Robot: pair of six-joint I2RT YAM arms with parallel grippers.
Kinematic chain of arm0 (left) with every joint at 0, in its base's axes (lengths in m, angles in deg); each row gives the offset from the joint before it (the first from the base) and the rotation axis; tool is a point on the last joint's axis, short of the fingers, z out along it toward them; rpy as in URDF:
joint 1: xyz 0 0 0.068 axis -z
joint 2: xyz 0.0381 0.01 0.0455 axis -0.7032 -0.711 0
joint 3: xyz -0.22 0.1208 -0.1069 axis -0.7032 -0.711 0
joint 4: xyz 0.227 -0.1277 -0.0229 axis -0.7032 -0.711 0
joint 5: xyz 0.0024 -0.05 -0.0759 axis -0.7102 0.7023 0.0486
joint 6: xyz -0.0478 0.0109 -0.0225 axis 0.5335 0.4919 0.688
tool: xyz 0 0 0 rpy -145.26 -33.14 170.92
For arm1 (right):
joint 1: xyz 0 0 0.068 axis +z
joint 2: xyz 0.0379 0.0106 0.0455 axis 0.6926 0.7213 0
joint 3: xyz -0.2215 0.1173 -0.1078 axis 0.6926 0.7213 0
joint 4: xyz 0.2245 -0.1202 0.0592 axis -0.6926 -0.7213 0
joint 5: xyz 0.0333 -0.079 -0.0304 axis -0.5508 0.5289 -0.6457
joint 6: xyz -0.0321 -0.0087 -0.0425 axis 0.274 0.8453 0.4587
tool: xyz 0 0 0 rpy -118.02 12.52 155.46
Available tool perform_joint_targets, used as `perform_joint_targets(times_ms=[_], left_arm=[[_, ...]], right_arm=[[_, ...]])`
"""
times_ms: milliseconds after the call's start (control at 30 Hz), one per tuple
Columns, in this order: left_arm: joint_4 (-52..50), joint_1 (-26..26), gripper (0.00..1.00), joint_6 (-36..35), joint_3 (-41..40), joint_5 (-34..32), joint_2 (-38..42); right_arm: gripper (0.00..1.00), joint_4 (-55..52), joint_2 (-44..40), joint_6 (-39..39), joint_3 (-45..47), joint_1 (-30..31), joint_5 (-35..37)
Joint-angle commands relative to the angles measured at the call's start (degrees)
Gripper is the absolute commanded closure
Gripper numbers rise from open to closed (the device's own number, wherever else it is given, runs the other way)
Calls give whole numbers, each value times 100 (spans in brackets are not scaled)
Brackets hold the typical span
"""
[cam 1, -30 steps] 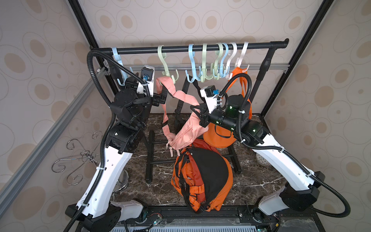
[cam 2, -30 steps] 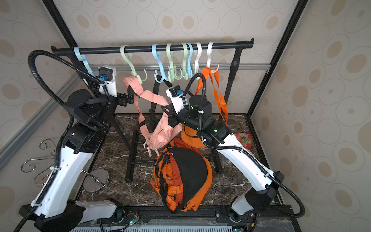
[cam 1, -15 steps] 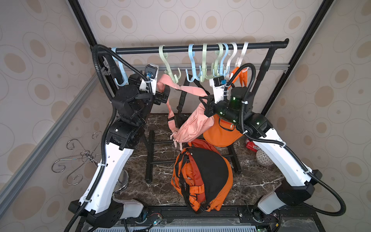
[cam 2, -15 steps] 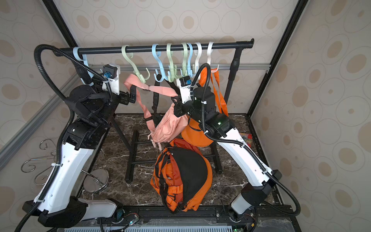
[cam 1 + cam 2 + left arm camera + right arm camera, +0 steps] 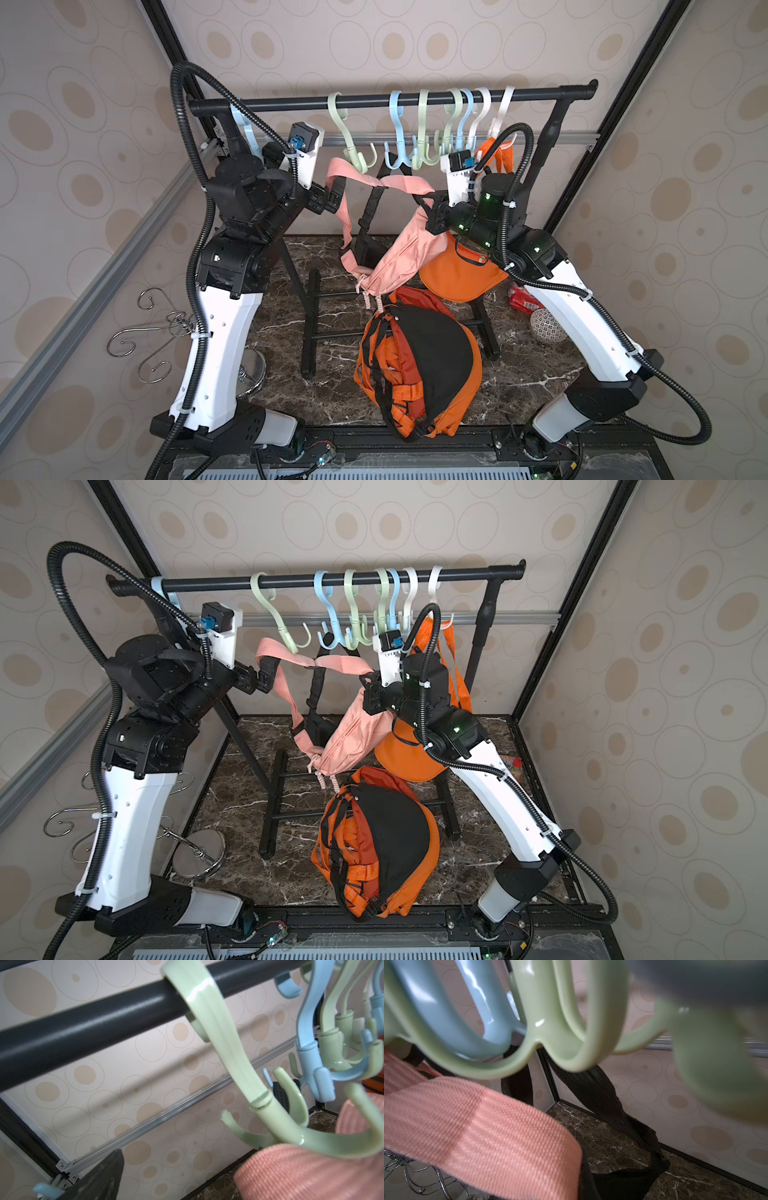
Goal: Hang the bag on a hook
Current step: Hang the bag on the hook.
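My right tool (image 5: 429, 208) is clamped on the pink woven strap (image 5: 399, 185) where it meets the pink fabric bag (image 5: 395, 257), whose body hangs at the tool's 7 o'clock. My left tool (image 5: 327, 199) stands wide open, and the strap seems looped over it. The strap's long axis runs 9 to 3 between the tools. The pale green plastic hook (image 5: 352, 137) sits at the strap's 12 o'clock, prongs just above it, and the left arm is nearer.

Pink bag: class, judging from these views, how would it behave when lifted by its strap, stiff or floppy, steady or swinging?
Probably floppy: the pink bag sags and creases below the right gripper. Its strap likely drapes rather than keeps shape, bending loosely under the green hook. Hanging free, it may well swing.
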Motion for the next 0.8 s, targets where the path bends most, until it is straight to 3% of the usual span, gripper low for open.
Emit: perform_joint_targets(times_ms=[0, 200, 467, 633, 767], left_arm=[[-752, -138, 0, 143, 300, 758, -153], [-902, -214, 0, 304, 836, 940, -432], [-950, -218, 0, 363, 1025, 967, -522], [-966, -211, 0, 375, 989, 904, -500], [-950, -215, 0, 371, 943, 854, -462]], right_arm=[[89, -8, -63, 67, -175, -39, -126], [44, -77, -152, 429, -215, 109, -558], [35, -163, -35, 1601, -783, 1183, 461], [31, -596, 693, 2301, -2150, 1834, 890], [28, -947, 1478, 2623, -3363, 2013, 1047]])
